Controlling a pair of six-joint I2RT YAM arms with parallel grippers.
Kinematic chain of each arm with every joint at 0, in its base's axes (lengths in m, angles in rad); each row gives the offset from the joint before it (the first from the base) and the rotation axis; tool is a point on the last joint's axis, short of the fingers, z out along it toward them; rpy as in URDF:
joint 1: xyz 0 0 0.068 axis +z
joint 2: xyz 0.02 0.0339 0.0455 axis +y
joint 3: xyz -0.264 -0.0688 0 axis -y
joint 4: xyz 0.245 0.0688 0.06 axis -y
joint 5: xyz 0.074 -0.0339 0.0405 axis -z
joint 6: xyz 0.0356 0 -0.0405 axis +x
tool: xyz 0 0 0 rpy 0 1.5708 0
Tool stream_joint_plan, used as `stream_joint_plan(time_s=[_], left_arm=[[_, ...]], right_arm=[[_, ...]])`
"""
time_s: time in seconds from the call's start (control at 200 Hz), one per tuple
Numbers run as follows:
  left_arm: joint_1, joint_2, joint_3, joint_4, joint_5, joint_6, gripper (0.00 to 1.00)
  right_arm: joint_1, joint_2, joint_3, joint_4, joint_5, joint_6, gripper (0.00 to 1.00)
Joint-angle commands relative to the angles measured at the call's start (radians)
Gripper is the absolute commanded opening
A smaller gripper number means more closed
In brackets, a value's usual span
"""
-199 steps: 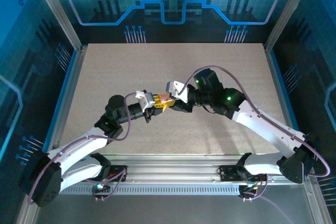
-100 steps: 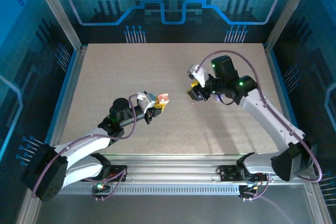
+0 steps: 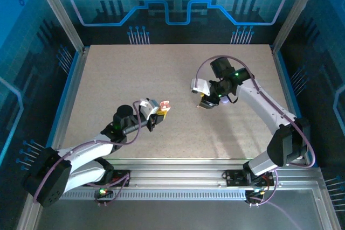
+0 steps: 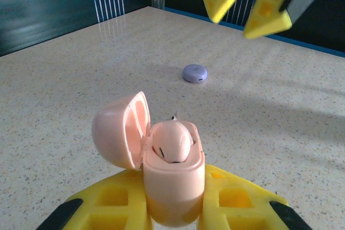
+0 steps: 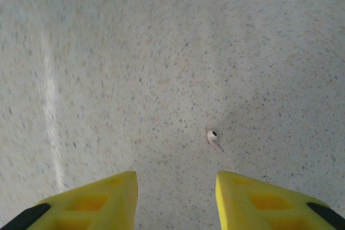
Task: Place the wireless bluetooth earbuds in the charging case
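Note:
My left gripper [image 3: 160, 111] is shut on the pale pink charging case [image 4: 173, 184], holding it upright above the table. Its lid [image 4: 121, 130] is swung open to the left. One earbud [image 4: 172, 144] sits in the case's well. A second earbud [image 5: 213, 138], white, lies loose on the table; in the left wrist view a round lavender object [image 4: 194, 72] rests beyond the case, under the right gripper's yellow fingers [image 4: 264, 4]. My right gripper [image 5: 175, 179] hangs open above the table, the loose earbud just ahead of its right finger. From above, the right gripper [image 3: 205, 104] points down.
The speckled beige table [image 3: 129, 74] is bordered by aluminium rails [image 3: 67, 95] and blue-lit walls. The two grippers stand roughly a hand's width apart near the table's middle.
The right gripper pulled away from the case in the left gripper, swung right and back, and now hangs over the loose earbud. The left gripper drew slightly toward the near left with the case.

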Motion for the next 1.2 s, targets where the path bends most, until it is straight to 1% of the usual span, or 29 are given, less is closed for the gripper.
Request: stream_joint_plan(time_s=[0.0, 0.11, 0.215, 0.335, 0.515, 0.715, 1.196], left_arm=[[-0.006, -0.029, -0.031, 0.010, -0.037, 0.006, 0.13], [-0.005, -0.035, -0.044, -0.001, -0.046, 0.005, 0.13], [-0.005, -0.040, -0.050, -0.011, -0.056, 0.011, 0.13], [-0.003, -0.047, -0.051, -0.024, -0.078, 0.023, 0.13], [-0.001, -0.051, -0.057, -0.031, -0.095, 0.028, 0.12], [0.006, -0.061, -0.055, -0.040, -0.096, 0.029, 0.12], [0.017, -0.063, -0.045, -0.050, -0.096, 0.024, 0.12]], right_arm=[[-0.004, 0.050, -0.014, 0.018, 0.029, -0.246, 0.44], [-0.001, 0.143, 0.032, -0.001, 0.070, -0.338, 0.43], [0.010, 0.228, 0.077, -0.009, 0.113, -0.421, 0.41], [0.036, 0.293, 0.062, 0.058, 0.211, -0.519, 0.39], [0.057, 0.341, 0.050, 0.129, 0.214, -0.602, 0.39], [0.064, 0.396, 0.062, 0.152, 0.227, -0.633, 0.39], [0.042, 0.509, 0.128, 0.119, 0.228, -0.656, 0.35]])
